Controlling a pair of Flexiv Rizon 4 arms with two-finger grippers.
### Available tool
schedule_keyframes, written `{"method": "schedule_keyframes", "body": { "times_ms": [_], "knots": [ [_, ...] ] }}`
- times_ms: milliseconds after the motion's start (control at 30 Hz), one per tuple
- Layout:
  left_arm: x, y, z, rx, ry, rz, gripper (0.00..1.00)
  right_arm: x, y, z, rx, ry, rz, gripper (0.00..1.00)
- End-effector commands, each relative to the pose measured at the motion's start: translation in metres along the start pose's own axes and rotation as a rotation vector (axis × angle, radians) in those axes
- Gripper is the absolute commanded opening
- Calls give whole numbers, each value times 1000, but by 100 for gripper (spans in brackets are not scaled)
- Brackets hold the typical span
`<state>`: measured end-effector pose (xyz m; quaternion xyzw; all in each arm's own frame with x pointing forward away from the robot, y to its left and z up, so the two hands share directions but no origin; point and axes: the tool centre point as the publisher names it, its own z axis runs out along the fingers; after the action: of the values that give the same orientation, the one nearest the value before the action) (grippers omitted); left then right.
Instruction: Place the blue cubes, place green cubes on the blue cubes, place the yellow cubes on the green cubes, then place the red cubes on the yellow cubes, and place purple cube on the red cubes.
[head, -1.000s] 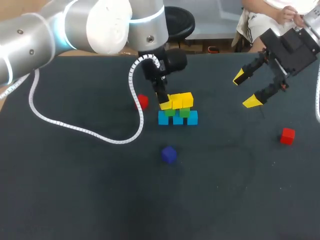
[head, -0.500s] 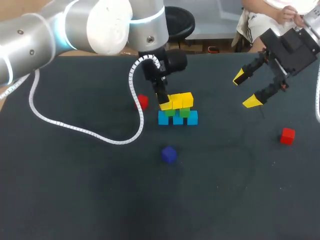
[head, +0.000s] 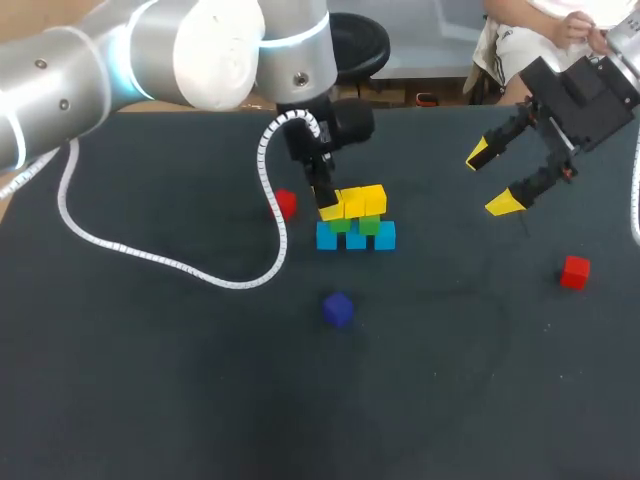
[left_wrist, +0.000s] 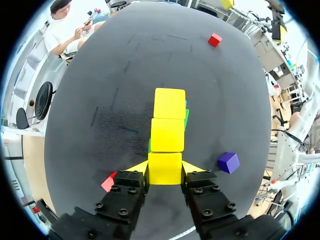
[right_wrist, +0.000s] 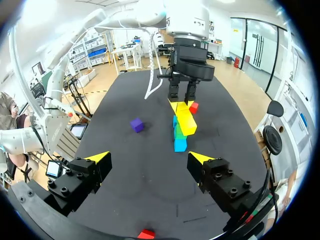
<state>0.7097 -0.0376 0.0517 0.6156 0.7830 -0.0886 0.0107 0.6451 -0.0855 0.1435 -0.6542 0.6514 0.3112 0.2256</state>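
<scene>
Nothing has shifted over the last second: both arms and every cube sit as before. At upper centre of the head view, the left gripper has its fingers closed from both sides on the end yellow cube of a row of three. The left wrist view shows all three yellow cubes in line, running ahead of the fingers. The head view partly hides the held one behind a finger.

That row sits over two green cubes. These stand on three blue cubes on the dark table.

The right gripper hangs at upper right, fingers wide apart and holding nothing. Its wrist view looks across at the stack, with the left gripper above it.

Two red cubes lie loose: a red cube just left of the stack, and another red cube at right, well apart from it. The single purple cube lies below the stack, near the middle. In the left wrist view it is beside the gripper.
</scene>
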Motion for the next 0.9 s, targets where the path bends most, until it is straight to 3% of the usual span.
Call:
{"method": "schedule_keyframes", "body": {
  "times_ms": [33, 100, 200, 367, 400, 433, 533, 900],
  "knots": [
    [-2, 0, 0, 0, 2, 3, 2, 0, 0, 0, 0, -1, -1, 100],
    [-2, 0, 0, -1, 2, 6, 9, 0, 0, 0, 0, -1, -1, 100],
    [-2, 0, -1, -2, 2, 8, 29, 0, 0, 0, 0, -1, -1, 100],
    [-2, 0, -1, -1, 2, 6, 44, 0, 0, 0, 0, -1, -1, 100],
    [-1, 0, -1, 1, 2, 1, 52, 0, 0, 0, 0, -1, -1, 100],
    [-1, 0, -1, 2, 3, -1, 69, 0, 0, 0, 0, -1, -1, 100],
    [1, 0, -1, 6, 4, -8, 100, 0, 0, 0, 0, -1, -1, 100],
    [6, 1, -4, 0, -9, -24, 100, 0, 0, 0, 0, -1, -1, 100]
  ]
}}
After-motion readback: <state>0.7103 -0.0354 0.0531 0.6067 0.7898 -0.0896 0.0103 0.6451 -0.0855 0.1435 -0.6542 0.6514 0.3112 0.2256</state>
